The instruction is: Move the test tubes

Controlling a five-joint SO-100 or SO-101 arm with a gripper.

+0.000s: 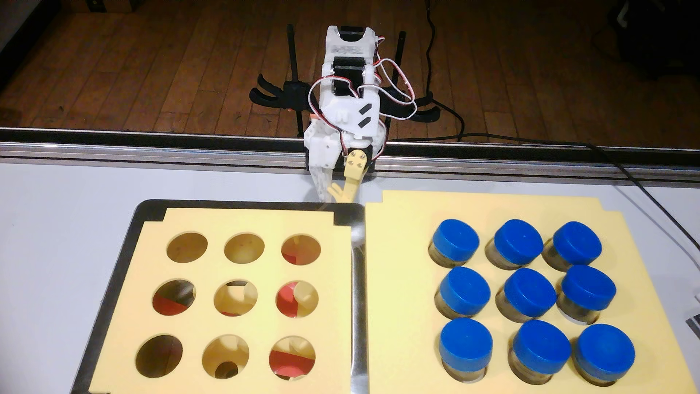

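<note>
Approach should begin from above: centre the gripper (338, 197) over one blue cap of the test tubes (528, 292), spread the fingers wider than the cap, descend, clamp, lift straight up; the neighbours stand close, so an edge tube seems easiest. All nine sit in the right foam rack (397, 265); the left foam rack (242, 272) is unfilled. Arm (350, 98) is folded at the table's far edge, gripper pointing down, fingers nearly together, holding nothing.

No legible text or labels.
</note>
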